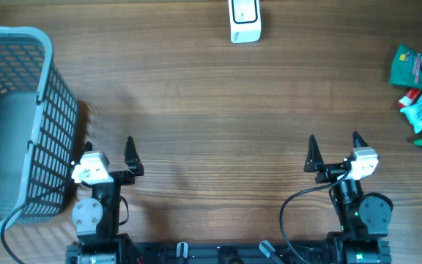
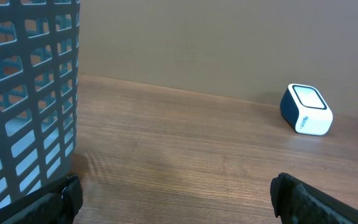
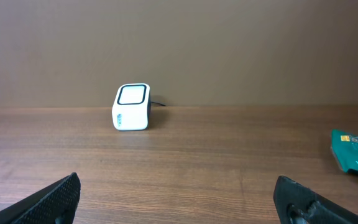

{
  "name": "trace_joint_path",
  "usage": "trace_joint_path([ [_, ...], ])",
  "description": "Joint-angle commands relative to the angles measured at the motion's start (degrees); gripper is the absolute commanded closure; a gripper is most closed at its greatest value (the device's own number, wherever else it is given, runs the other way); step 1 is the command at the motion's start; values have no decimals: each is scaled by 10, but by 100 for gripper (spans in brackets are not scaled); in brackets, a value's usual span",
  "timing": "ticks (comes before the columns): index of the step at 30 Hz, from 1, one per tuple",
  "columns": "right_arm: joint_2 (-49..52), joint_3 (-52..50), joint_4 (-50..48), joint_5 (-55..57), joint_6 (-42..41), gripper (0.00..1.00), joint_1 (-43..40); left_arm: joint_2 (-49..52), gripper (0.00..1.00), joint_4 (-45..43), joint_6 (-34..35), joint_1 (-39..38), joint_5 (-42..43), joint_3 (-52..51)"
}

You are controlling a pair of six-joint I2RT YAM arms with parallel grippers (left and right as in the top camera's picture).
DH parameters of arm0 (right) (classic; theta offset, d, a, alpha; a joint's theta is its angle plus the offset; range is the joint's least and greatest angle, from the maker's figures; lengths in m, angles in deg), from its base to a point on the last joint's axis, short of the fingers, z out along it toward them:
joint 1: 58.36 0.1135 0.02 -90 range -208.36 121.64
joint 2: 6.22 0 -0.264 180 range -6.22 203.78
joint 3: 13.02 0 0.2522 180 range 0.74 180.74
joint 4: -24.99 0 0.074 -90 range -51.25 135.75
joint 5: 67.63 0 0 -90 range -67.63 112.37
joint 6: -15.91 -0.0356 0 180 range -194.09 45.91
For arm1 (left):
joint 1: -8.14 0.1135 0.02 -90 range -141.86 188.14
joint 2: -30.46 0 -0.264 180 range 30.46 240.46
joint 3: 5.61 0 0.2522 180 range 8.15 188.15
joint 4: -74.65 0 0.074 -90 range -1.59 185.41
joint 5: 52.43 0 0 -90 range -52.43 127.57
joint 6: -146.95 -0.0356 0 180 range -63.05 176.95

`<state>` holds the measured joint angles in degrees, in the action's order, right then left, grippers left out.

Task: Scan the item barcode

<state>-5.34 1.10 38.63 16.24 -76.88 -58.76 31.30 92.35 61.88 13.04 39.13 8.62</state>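
I've got both arms parked near my edge, left gripper (image 1: 108, 150) and right gripper (image 1: 335, 147) spread wide and empty; the barcode scanner (image 1: 245, 20) faces me from the far edge, packets (image 1: 418, 81) heaped right, basket (image 1: 20, 125) left

Two arms at the near edge, left gripper (image 1: 108, 149) and right gripper (image 1: 333, 147) wide open (both empty), fingers pointing forward

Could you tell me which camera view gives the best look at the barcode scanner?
The right wrist view: the barcode scanner stands whole near the middle, window and cable visible. The left wrist view shows it whole but off to the right. The overhead view cuts it off at the top edge.
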Motion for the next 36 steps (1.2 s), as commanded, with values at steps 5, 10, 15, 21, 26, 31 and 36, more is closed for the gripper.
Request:
trace_joint_path([
  [5,-6,-1,-1,8,-8,0,3,-7,0,4,-13,3,3,-1],
  [10,-6,-1,-1,8,-8,0,3,-7,0,4,-13,-6,3,-1],
  [15,-6,-1,-1,8,-8,0,3,-7,0,4,-13,-14,3,-1],
  [21,-6,-1,0,8,-8,0,3,-6,0,4,-13,-14,3,-1],
  [26,-6,-1,0,8,-8,0,3,-5,0,4,-13,-14,3,-1],
  [31,-6,-1,-1,8,-8,0,3,-5,0,4,-13,-14,3,-1],
  [36,-6,-1,-1,8,-8,0,3,-5,0,4,-13,-14,3,-1],
])
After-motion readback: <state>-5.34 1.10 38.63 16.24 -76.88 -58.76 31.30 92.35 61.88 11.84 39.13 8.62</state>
